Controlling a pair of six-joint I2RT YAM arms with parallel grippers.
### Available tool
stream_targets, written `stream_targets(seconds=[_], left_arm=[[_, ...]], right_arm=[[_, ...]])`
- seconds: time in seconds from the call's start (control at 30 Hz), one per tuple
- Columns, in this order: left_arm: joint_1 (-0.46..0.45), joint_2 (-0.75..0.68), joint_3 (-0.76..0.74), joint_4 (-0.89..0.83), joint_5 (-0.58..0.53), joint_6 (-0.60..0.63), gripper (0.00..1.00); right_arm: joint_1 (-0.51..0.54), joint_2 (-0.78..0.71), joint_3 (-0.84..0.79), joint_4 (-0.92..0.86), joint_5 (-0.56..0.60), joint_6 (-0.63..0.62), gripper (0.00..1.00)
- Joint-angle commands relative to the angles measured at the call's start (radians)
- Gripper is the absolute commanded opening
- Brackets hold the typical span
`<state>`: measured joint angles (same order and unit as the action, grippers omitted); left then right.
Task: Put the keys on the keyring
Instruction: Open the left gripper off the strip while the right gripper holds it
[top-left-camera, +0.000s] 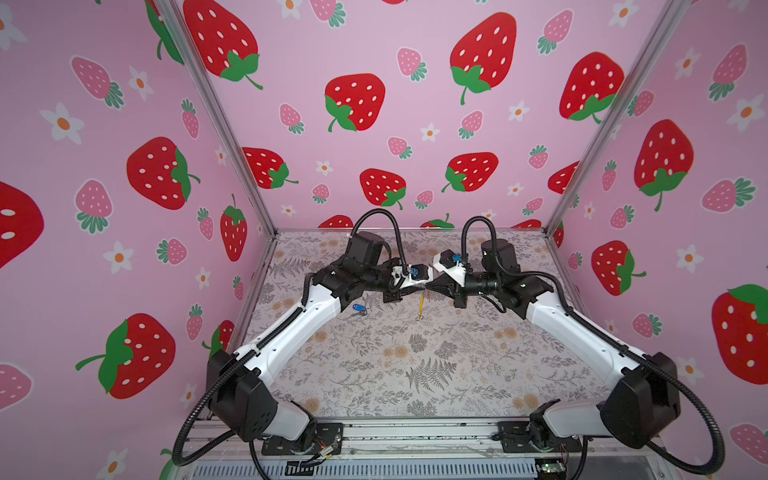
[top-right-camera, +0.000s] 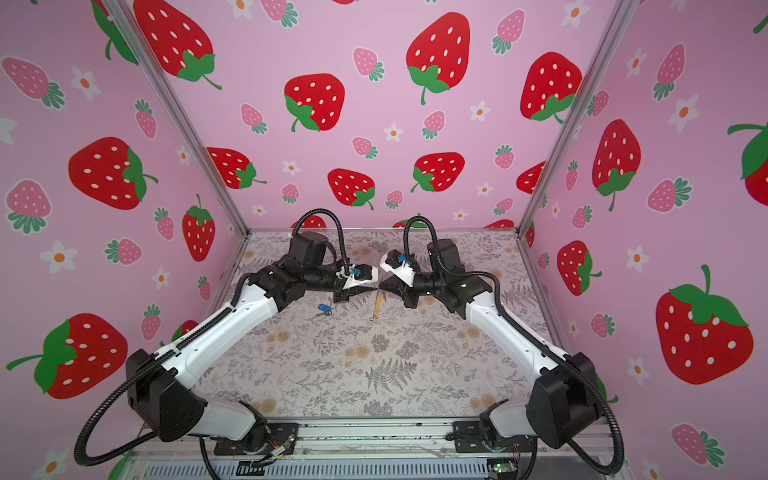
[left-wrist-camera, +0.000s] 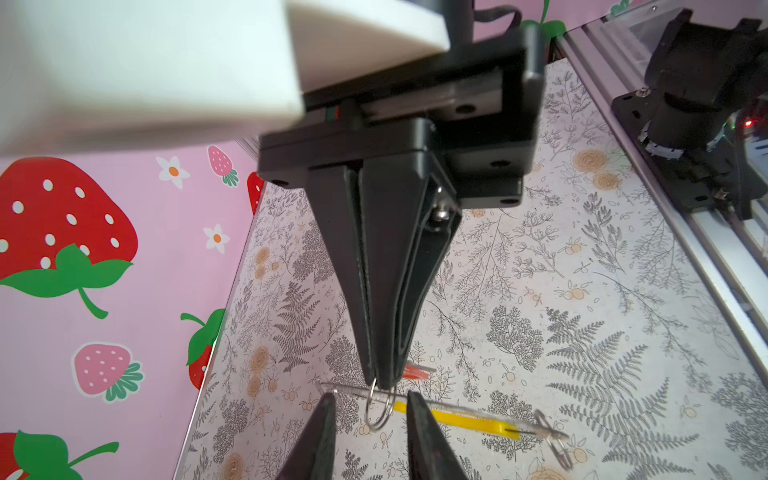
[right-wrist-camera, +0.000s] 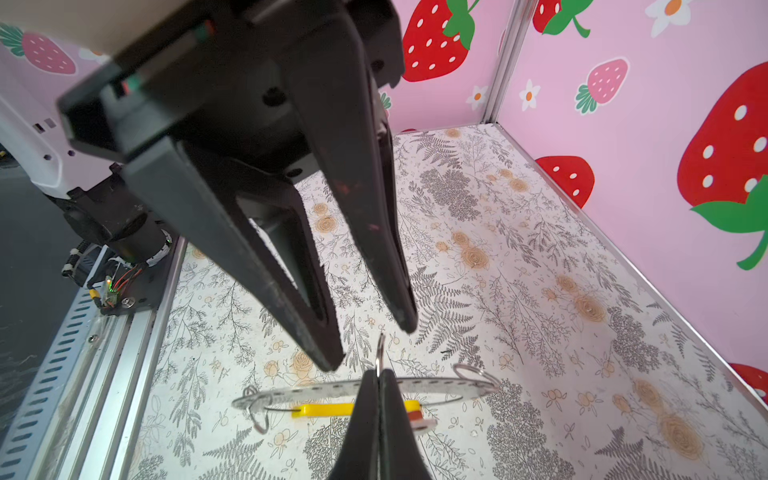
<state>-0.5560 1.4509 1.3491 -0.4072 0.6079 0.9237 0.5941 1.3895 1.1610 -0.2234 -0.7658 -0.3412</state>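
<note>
Two keys must go onto the keyring (right-wrist-camera: 316, 390), and as far as these views show, neither is surely on it. My right gripper (left-wrist-camera: 382, 382) is pinched fully closed on a small metal ring (right-wrist-camera: 379, 351), which stands edge-up out of its tips. The red tag (left-wrist-camera: 415, 372) of one key shows just beside those tips, so I judge this ring to be that key's. My left gripper (right-wrist-camera: 369, 341) faces the right one tip to tip, its jaws parted and holding nothing, one finger on either side of the ring. The keyring, a thin grey hoop with a yellow segment (right-wrist-camera: 324, 410), runs crosswise just below both sets of tips. I cannot tell whether the pinched ring already loops round the hoop, or whether the hoop hangs or rests on the table (top-left-camera: 415, 374). The blue-tagged key (top-left-camera: 359, 308) lies on the table, below my left gripper and back toward its wrist, apart from the hoop and untouched. Judged progress: the first key is in mid-threading at best, and the second key is wholly left to do.
</note>
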Motion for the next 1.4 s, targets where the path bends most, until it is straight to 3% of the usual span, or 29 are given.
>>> stream_targets(seconds=[0.0, 0.7, 1.37], left_arm=[[-0.003, -0.019, -0.009, 0.012, -0.02, 0.02, 0.31], [-0.023, 0.01, -0.004, -0.021, -0.079, 0.083, 0.28], [-0.035, 0.037, 0.017, -0.065, -0.11, 0.124, 0.09]], right_arm=[[0.009, 0.02, 0.045, -0.068, 0.006, -0.002, 0.04], [0.028, 0.054, 0.134, -0.174, -0.001, -0.012, 0.05], [0.044, 0.05, 0.143, -0.186, 0.017, -0.05, 0.05]])
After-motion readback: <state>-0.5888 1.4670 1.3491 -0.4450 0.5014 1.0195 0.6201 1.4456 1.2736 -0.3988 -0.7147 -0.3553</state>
